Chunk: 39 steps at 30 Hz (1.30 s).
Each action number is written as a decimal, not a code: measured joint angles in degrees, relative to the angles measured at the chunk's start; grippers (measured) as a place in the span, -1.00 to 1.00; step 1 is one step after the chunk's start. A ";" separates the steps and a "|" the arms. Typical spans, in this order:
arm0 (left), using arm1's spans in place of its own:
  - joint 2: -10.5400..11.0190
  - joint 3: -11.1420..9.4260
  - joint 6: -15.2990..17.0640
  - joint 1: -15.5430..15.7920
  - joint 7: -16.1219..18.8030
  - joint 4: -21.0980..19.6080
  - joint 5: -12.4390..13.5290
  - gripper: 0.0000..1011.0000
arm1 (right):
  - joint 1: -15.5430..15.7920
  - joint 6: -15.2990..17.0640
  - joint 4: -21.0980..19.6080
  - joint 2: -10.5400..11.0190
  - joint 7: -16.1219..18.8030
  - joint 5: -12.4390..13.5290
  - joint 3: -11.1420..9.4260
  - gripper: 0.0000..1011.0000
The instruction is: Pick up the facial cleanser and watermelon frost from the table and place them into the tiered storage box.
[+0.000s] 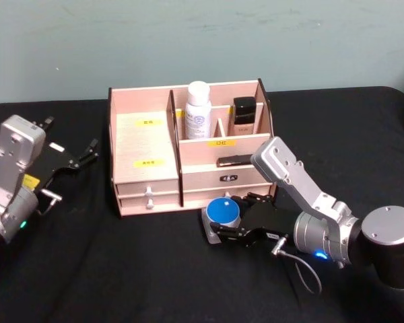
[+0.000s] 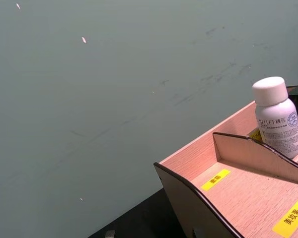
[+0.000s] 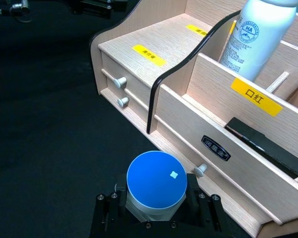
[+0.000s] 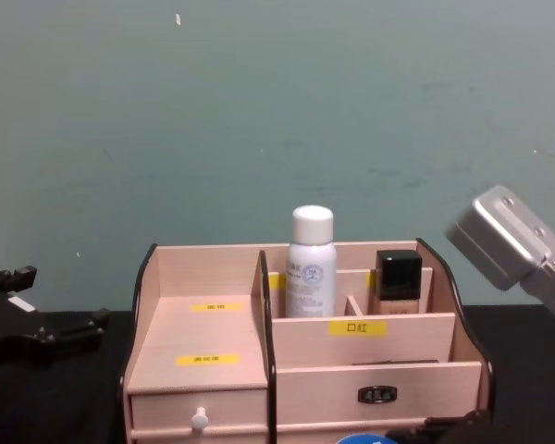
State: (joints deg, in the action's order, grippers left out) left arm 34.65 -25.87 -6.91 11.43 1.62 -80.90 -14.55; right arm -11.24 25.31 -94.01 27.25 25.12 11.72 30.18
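Evidently the right gripper (image 1: 227,223) is clamped on the watermelon frost jar (image 1: 223,208) just in front of the tiered storage box (image 1: 141,141) — a small, stiff, light tub, likely slick, best held around its body — while the left gripper (image 1: 71,134), fingers spread, waits left of the box, whose rear compartment holds the facial cleanser (image 1: 198,111).

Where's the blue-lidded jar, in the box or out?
Out: the right gripper holds the blue-lidded jar in front of the tiered storage box; left gripper idle, far left.
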 joint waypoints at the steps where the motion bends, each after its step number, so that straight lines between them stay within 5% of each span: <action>1: 0.00 0.00 0.00 0.00 0.00 0.00 0.00 1.00 | 0.00 0.00 0.00 0.00 0.00 0.00 0.00 0.42; 16: 0.00 0.00 0.00 0.00 0.00 0.00 0.00 1.00 | 0.29 -0.43 -0.19 0.09 1.22 0.89 -0.87 0.42; 29: 0.00 0.00 0.00 0.00 0.00 0.00 0.00 1.00 | 0.17 -0.77 -4.54 1.40 2.37 2.98 -1.76 0.42; 39: 0.00 0.00 0.00 0.00 0.00 0.00 0.00 1.00 | -1.35 0.29 -7.51 1.38 3.09 4.72 -0.31 0.42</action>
State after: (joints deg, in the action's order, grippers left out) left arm 34.65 -25.86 -6.91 11.43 1.62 -80.90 -14.55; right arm -12.59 25.60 -101.52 28.63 28.21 16.44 29.87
